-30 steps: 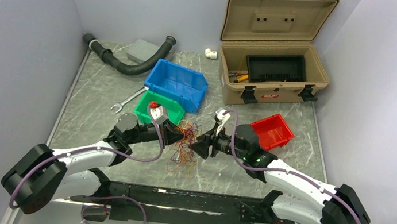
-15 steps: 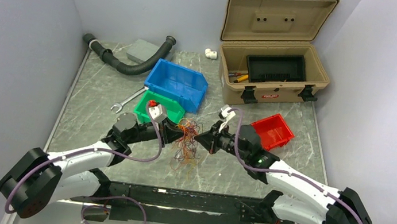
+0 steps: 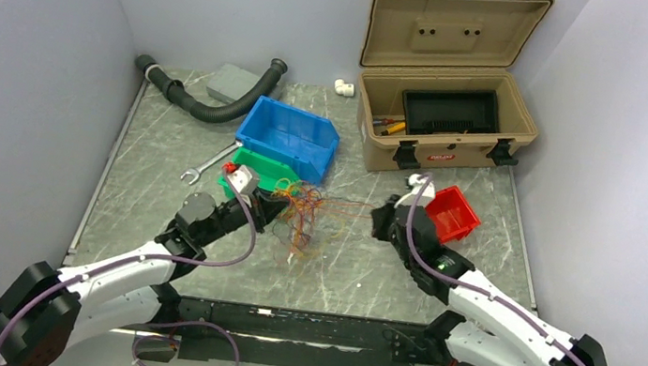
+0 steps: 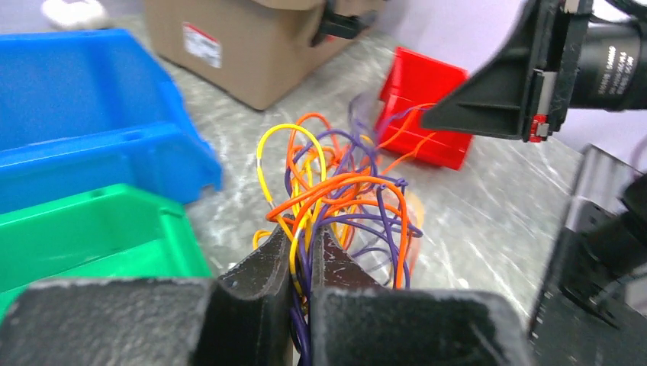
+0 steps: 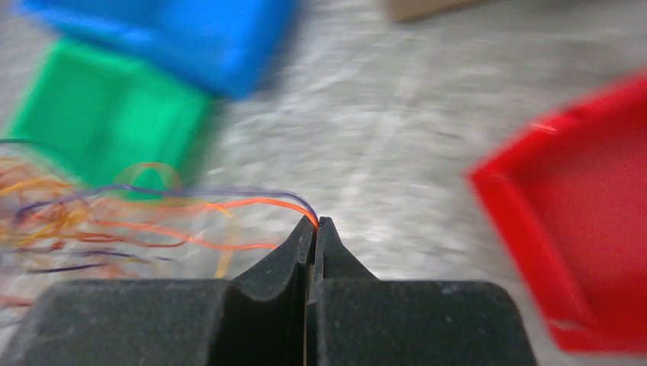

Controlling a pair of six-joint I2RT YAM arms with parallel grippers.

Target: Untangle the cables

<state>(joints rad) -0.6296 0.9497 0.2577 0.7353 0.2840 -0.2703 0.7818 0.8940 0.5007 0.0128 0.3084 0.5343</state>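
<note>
The cables [image 3: 301, 220] are a small tangle of thin orange, yellow and purple wires held up above the table between the two arms. My left gripper [image 3: 278, 208] is at the tangle's left side, in front of the green bin. In the left wrist view that left gripper [image 4: 305, 238] is shut on a bundle of the cables [image 4: 336, 187]. My right gripper [image 3: 378, 216] is to the right of the tangle, near the red bin. Its tips [image 5: 314, 223] are shut on an orange strand [image 5: 244, 203], with a purple one beside it, both stretched taut back to the tangle.
A blue bin [image 3: 289, 136] and a green bin [image 3: 257, 170] stand behind the left gripper, and a red bin [image 3: 449, 211] is beside the right arm. An open tan toolbox [image 3: 443, 113] is at the back right. A wrench [image 3: 209, 163], a black hose [image 3: 203, 103] and a grey block [image 3: 231, 84] lie at the back left.
My right gripper closed on a strand and pulled away to the right toward the red bin. The left gripper drew back left with the tangle, so strands now stretch between them.
</note>
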